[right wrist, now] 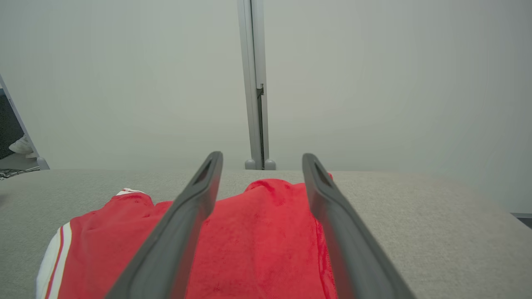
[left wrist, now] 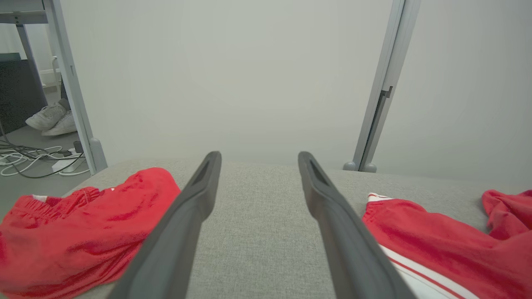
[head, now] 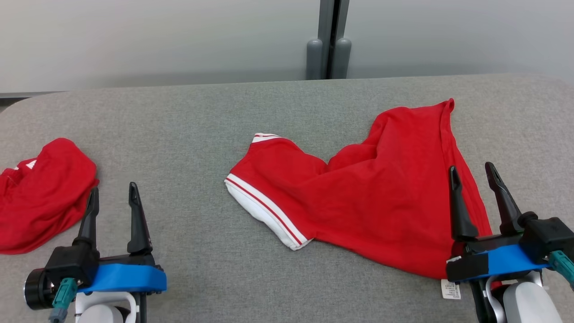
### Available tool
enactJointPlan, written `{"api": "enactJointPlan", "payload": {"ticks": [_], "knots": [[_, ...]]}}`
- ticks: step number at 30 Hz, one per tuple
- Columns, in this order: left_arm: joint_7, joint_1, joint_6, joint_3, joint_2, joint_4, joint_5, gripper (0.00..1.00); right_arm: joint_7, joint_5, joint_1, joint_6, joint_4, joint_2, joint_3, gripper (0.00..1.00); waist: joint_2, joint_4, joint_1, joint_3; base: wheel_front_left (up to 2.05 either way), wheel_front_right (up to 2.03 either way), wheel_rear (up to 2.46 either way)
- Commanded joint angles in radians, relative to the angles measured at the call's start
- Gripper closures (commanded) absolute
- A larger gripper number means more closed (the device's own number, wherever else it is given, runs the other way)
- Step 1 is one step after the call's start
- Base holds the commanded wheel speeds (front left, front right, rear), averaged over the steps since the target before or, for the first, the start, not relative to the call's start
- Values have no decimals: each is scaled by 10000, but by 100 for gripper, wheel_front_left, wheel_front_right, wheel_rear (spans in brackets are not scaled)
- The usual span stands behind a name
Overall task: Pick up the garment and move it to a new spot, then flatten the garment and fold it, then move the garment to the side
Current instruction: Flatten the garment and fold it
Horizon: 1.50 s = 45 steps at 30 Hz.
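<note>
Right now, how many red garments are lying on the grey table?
2. The spread garment lies from the middle to the right of the table. The bunched garment lies at its left edge, partly out of the head view.

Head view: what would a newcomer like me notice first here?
A bright red garment with a white-striped hem sprawls rumpled on the grey table, right of centre. The right claw stands open over its right edge. A second red bundle lies at the far left, beside the open left claw.
</note>
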Motion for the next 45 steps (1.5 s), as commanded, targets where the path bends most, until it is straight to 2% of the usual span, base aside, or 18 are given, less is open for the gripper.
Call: {"api": "enactJointPlan", "payload": {"ticks": [1,10,18,29,35,38,39,40,41,42,45], "knots": [[-48,-216,-76,-33,33,35,197,0,-60,-36,-150,1,111,17,18,0,0,-74,-1,38,0,0,0],[-46,-1418,-331,-651,491,495,624,0,-88,127,-511,1,371,22,120,0,0,-412,-1,370,0,0,0],[303,-3115,-461,-1856,1002,2830,353,0,-89,183,-705,1,526,18,186,0,0,-850,-1,739,0,0,0],[1609,-4321,-442,-4071,1327,5692,-950,0,-90,215,-883,1,703,19,70,0,0,-1205,-1,1120,0,0,0],[2317,-4521,-443,-5093,1375,6645,-1656,0,-90,236,-924,1,793,20,42,0,0,-1340,-1,1138,0,0,0],[2335,-4525,-445,-5557,1328,6818,-2094,0,-90,226,-918,1,835,20,69,0,0,-1394,-1,1083,0,0,0],[2367,-4539,-445,-5718,1345,6902,-2205,11,-90,218,-907,1,850,20,77,0,0,-1404,-1,1051,0,0,0],[2325,-4549,-446,-5819,1369,6965,-2309,57,-91,215,-892,1,862,20,80,0,0,-1415,-1,1015,0,0,0],[2249,-4556,-446,-5901,1387,7034,-2397,88,-91,209,-871,1,869,20,79,0,0,-1417,-1,956,0,0,0],[2180,-4566,-446,-5983,1390,7082,-2482,100,-91,202,-836,1,858,20,73,0,0,-1405,-1,907,0,0,0],[1676,-4579,-437,-6030,1446,7162,-2675,100,-89,142,-664,1,869,20,-8,0,0,-1294,-1,687,0,0,0]]}}
